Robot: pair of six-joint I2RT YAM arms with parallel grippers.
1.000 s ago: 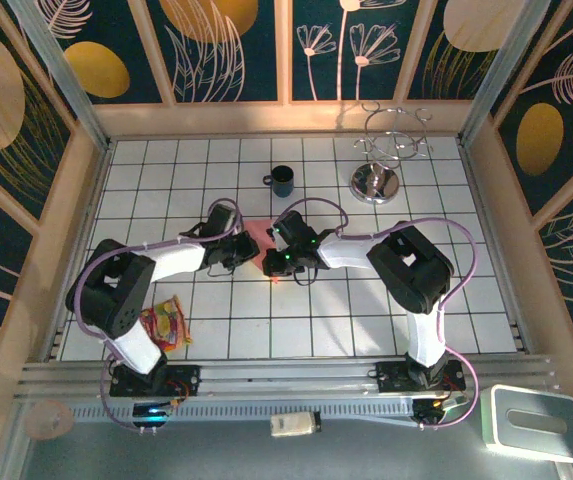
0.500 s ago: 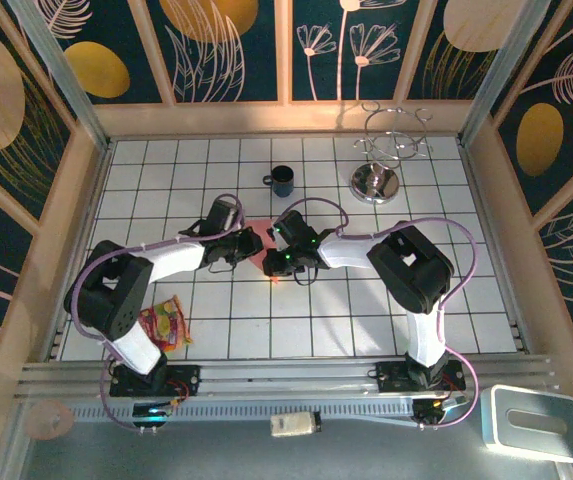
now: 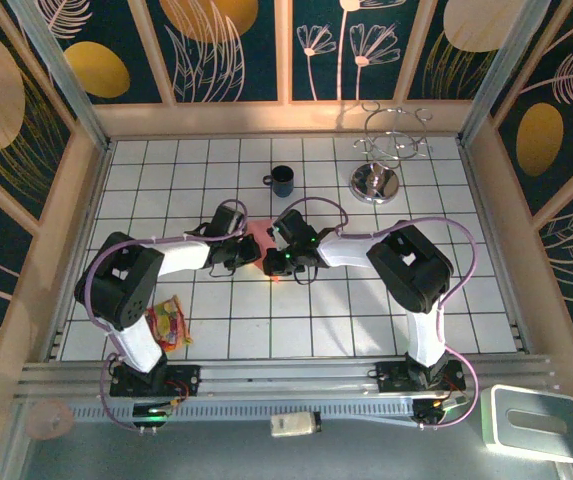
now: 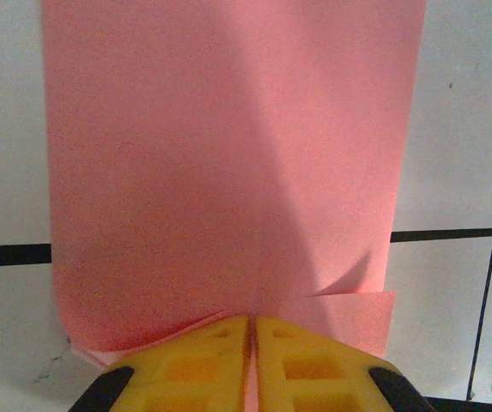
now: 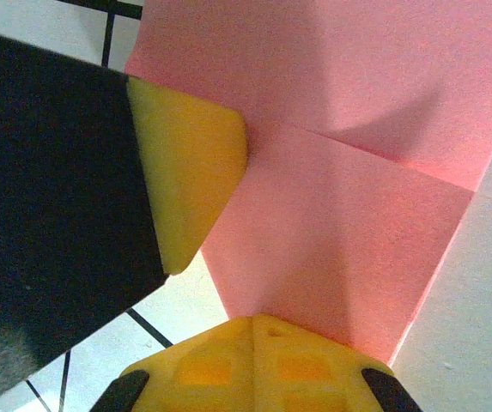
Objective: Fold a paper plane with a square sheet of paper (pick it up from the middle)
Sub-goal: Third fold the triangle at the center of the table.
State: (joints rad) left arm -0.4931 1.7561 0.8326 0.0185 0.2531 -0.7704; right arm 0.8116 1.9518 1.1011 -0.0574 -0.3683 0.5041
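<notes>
Paper plane [image 4: 228,172]: matte pink-red sheet, smooth, partly folded, with one crisp crease and a layered flap. It lies on the white tiled table [image 3: 366,320], just on the arms' side of the dark mug [image 3: 281,180]. Left gripper [image 4: 252,342]: moulded yellow fingers slightly apart, at the sheet's near edge. Right gripper [image 5: 258,333]: yellow fingers closed on a tapering corner of the paper.

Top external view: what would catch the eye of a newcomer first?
The pink paper lies in the middle of the table, between the left gripper, slightly open, and the right gripper, shut on it. Farther back stand a dark mug and a metal rack.
</notes>
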